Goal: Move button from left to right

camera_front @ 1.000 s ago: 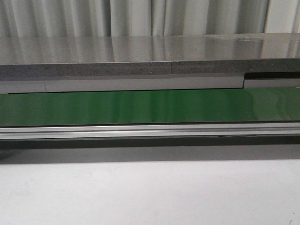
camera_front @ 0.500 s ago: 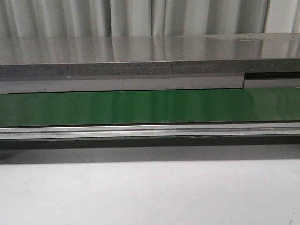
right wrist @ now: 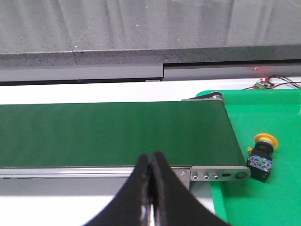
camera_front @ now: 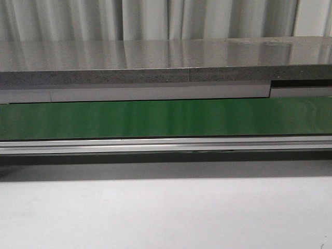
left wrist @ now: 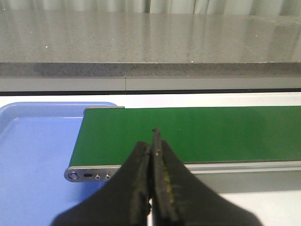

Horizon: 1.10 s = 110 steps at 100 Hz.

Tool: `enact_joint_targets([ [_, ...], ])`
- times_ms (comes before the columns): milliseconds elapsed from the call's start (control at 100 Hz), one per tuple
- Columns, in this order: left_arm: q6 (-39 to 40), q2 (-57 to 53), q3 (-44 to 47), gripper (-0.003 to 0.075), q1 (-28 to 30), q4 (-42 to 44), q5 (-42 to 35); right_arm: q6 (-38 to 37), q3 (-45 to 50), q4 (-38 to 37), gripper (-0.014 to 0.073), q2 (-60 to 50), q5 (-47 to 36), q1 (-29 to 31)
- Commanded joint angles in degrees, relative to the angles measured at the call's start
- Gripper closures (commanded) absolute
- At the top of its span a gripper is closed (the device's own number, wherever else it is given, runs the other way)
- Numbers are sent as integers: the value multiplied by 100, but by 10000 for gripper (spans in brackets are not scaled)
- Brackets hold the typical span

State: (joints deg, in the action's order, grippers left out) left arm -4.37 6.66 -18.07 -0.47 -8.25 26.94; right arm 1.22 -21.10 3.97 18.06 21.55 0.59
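From my front camera the green conveyor belt (camera_front: 166, 118) runs off both side edges, so I can't see either end, nor any arm. The blue plastic tray (left wrist: 33, 155) is cut by the left wrist frame's edge. The green plastic tray (right wrist: 263, 188) is cropped too. Tiny marks on the yellow-capped black push button (right wrist: 261, 157) are unreadable.

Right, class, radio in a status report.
Left gripper shut, empty. Right gripper shut, empty. Button on green tray beside belt end. Nothing obstructing.

left gripper (left wrist: 154, 141): fingers pressed together | right gripper (right wrist: 150, 162): fingers pressed together
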Motion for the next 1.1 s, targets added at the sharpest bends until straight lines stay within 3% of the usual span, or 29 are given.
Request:
enact_joint_targets([
  [0,2,63,-149,741,-39,-42,-401,18,-148,36,662,34,-413,-12],
  [470,2,63,-149,741,-39,-42,-401,14,192,42,662,-56,-778,-203],
  [710,2,63,-149,741,-39,-42,-401,-56,940,-55,662,-892,-1283,-697],
  [1090,2,63,-149,741,-39,-42,-401,-753,1943,-397,662,-1982,-1425,-702],
])
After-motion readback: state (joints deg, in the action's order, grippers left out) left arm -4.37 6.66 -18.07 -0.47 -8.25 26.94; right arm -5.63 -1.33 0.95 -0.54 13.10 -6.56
